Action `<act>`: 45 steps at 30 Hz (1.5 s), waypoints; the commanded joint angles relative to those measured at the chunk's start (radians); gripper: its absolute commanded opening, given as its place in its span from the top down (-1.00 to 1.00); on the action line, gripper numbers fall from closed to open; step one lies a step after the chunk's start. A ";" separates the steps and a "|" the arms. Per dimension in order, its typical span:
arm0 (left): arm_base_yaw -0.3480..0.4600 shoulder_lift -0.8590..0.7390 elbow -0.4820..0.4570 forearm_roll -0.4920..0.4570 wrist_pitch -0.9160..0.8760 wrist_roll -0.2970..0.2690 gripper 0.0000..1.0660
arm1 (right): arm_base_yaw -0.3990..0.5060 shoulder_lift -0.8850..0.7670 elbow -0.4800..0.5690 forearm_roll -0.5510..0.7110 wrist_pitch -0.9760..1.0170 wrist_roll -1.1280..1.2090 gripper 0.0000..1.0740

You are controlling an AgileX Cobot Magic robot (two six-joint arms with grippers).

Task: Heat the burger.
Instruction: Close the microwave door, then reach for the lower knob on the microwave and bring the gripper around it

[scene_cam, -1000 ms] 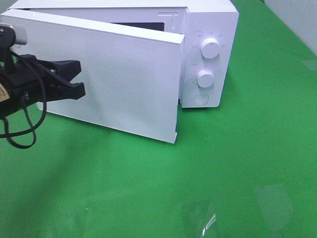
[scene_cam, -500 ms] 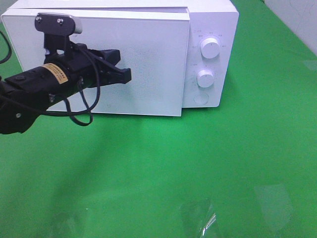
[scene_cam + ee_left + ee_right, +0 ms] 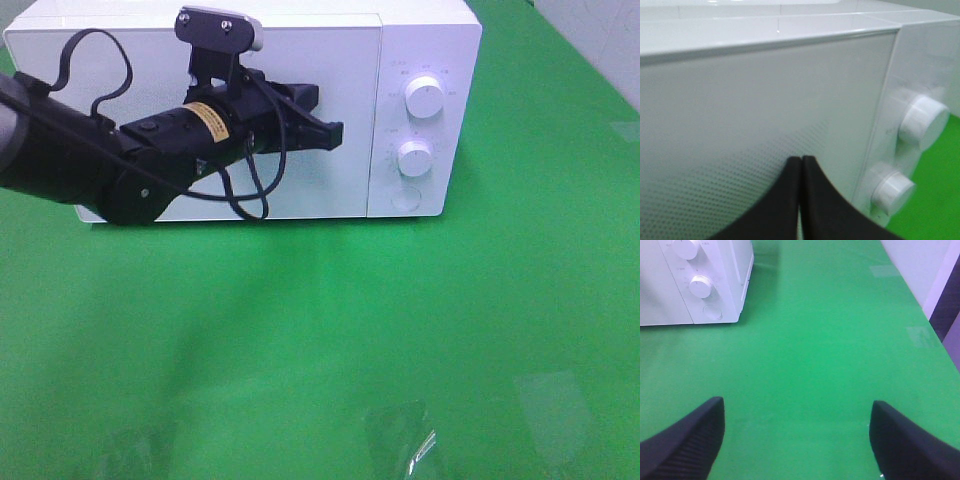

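The burger is out of view. The white microwave (image 3: 425, 40) stands at the back of the green table, and its door (image 3: 345, 70) lies flush with the front. My left gripper (image 3: 338, 130) is shut, its black tips against the door near the control panel. In the left wrist view the left gripper (image 3: 801, 161) shows its fingers pressed together on the dotted door panel (image 3: 740, 125). My right gripper (image 3: 797, 407) is open over bare green cloth with nothing between its fingers, away from the microwave (image 3: 715, 270).
Two white knobs (image 3: 425, 98) (image 3: 415, 158) and a round button (image 3: 405, 198) sit on the microwave's right-hand panel. The green tabletop (image 3: 400, 330) stretches in front. A purple edge (image 3: 950, 305) borders the table in the right wrist view.
The microwave door has swung from half open to fully closed. My shut left gripper moved rightward along with it, pressing on its front. The right gripper has not changed.
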 commanded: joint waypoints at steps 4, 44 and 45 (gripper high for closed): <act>0.021 0.039 -0.103 -0.099 0.021 -0.001 1.00 | -0.005 -0.026 0.000 0.001 -0.007 0.007 -0.40; -0.135 -0.421 0.107 -0.078 1.178 -0.039 -0.86 | -0.005 -0.026 0.000 0.001 -0.007 0.007 -0.40; -0.135 -0.434 0.107 -0.078 1.224 -0.039 -0.86 | -0.005 -0.026 0.000 0.001 -0.007 0.007 -0.40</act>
